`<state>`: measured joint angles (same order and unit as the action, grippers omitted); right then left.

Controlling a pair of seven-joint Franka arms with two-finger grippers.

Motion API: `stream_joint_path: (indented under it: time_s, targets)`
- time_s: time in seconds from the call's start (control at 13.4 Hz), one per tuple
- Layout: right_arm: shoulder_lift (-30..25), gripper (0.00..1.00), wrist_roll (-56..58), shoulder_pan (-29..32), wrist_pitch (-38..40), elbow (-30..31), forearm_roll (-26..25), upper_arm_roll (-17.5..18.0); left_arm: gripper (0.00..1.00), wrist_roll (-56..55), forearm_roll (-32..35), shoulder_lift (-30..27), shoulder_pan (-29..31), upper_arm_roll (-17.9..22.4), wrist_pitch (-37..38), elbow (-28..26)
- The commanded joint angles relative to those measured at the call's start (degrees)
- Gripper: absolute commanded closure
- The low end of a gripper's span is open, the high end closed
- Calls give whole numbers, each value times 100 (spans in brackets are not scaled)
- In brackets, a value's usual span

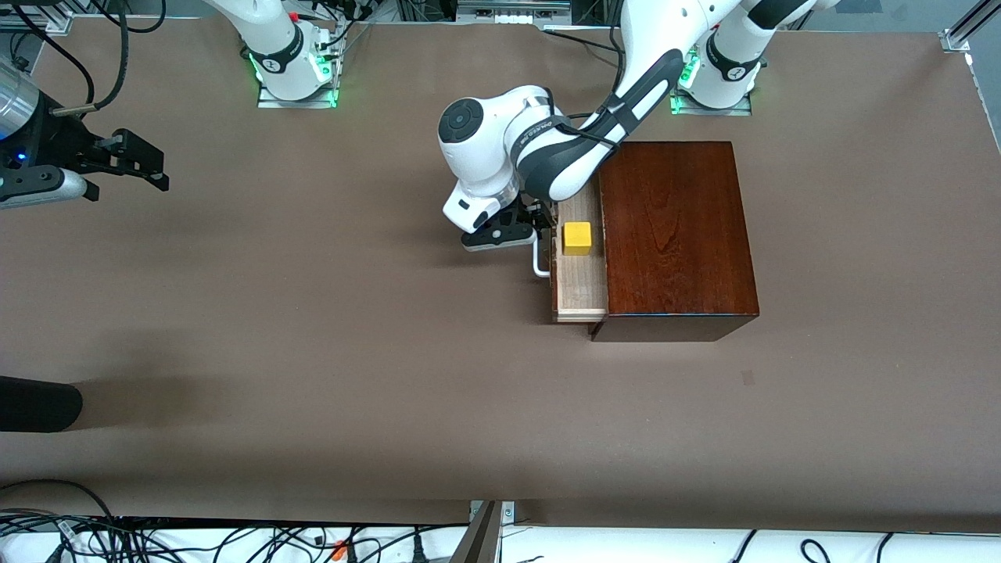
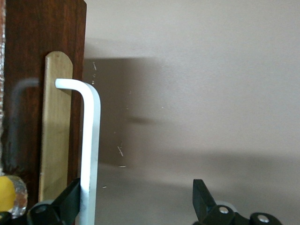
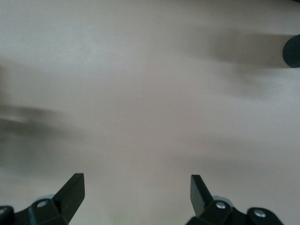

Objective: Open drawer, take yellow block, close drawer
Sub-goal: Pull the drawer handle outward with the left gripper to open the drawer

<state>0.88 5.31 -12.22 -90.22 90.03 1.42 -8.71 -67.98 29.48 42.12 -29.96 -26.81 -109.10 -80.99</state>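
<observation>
Jaws: left gripper [image 2: 136, 206] spread apart, one finger [image 2: 69, 202] touching the white handle [image 2: 90, 140], nothing clasped; right gripper [image 3: 136, 197] likewise spread and empty.
Drawer [image 1: 577, 266]: drawn partway out of the wooden box [image 1: 674, 234], so that its pale interior is exposed for reaching in.
Yellow block [image 1: 577, 238]: lying in the drawer, uncovered, not yet taken.
Left gripper: placed at the drawer front.
Right gripper: parked over bare table [image 1: 313, 313] toward the right arm's end, waiting.
</observation>
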Motion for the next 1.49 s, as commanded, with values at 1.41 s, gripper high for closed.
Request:
stream_joint_path:
  time_s: [1.41]
  targets:
    - [-88,0,23,18,110,-12,7,-87,0,486,-1207,-835,1121,-930,1161,822]
